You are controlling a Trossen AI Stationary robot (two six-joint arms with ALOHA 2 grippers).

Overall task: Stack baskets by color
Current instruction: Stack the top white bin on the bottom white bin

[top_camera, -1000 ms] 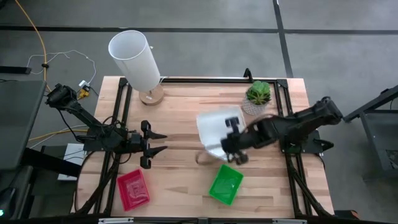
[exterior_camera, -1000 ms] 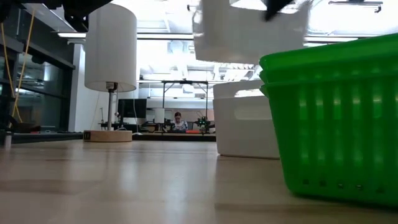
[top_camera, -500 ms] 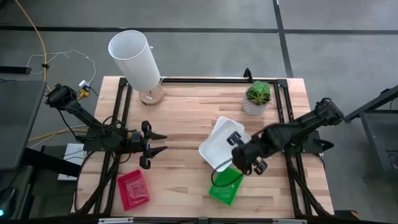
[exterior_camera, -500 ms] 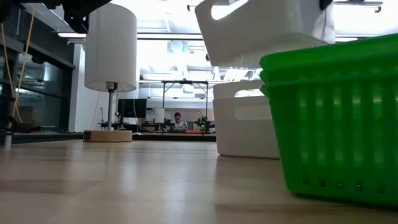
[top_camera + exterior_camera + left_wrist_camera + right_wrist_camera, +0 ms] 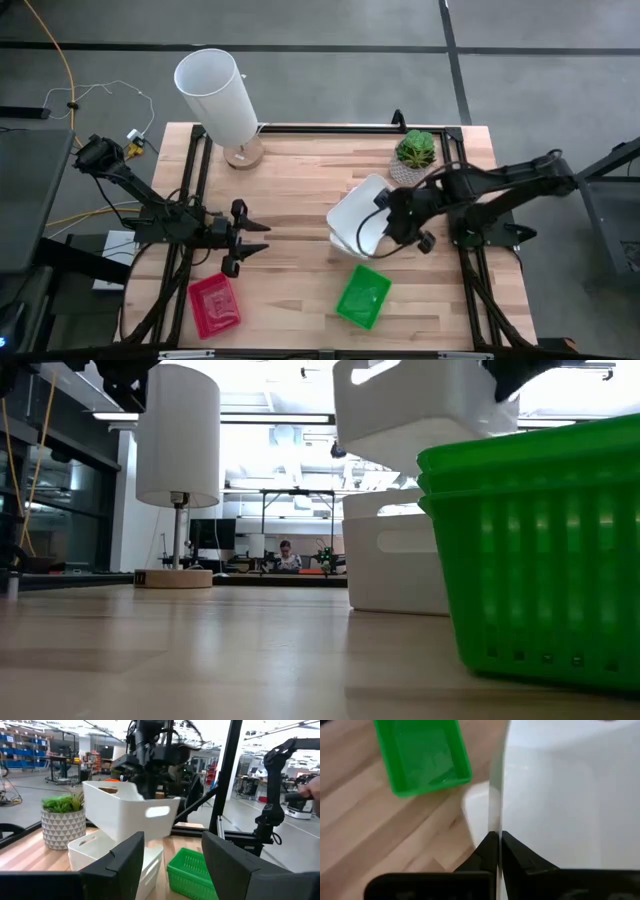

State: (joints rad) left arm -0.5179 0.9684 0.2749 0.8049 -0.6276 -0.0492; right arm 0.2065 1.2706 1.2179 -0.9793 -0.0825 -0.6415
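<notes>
Carrying a white basket (image 5: 352, 215) pinched by one wall in the fully closed right gripper (image 5: 385, 222), just above the white basket stack (image 5: 392, 570) beside the green baskets (image 5: 363, 295); levelling and squaring recommended before lowering, left gripper (image 5: 252, 250) waiting open-jawed, empty.

Right pincer (image 5: 385, 222) clamping white basket (image 5: 352, 215) above table (image 5: 300, 180).

The wooden table (image 5: 300, 180) carries red baskets (image 5: 214, 304), green baskets (image 5: 363, 296), a white basket (image 5: 395, 565), lamp (image 5: 242, 152) and plant (image 5: 413, 155).
</notes>
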